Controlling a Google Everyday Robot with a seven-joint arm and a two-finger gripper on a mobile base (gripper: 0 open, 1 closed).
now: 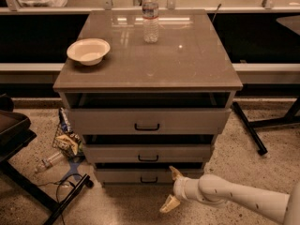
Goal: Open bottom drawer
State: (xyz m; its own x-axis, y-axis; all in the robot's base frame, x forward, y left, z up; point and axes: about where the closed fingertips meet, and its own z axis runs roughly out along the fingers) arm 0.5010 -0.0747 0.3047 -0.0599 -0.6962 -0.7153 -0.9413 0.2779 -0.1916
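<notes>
We record the bottom drawer [123,176] as the lowest of three in the grey-beige cabinet [220,121], near the floor at the centre of the scene. Its slim front carries a small black bar handle [148,180], and a dark gap shows above the front. The pincer [172,189] stands just right of that handle, on the near side of the drawer front. Its two tan fingers are spread wide and hold nothing. We note the upper finger [176,173] lying over the drawer front beside the handle; we cannot tell whether it touches. The lower finger points down and to the near left, towards the floor.

The white arm [243,198] enters from the near right corner and reaches left, low and almost level, with the wrist bulge just behind the pincer.

The middle drawer [112,153] and top drawer [103,122] sit above. On the bench [187,60] stand a white bowl [88,50] at left and a water bottle [150,18] at the far centre.
</notes>
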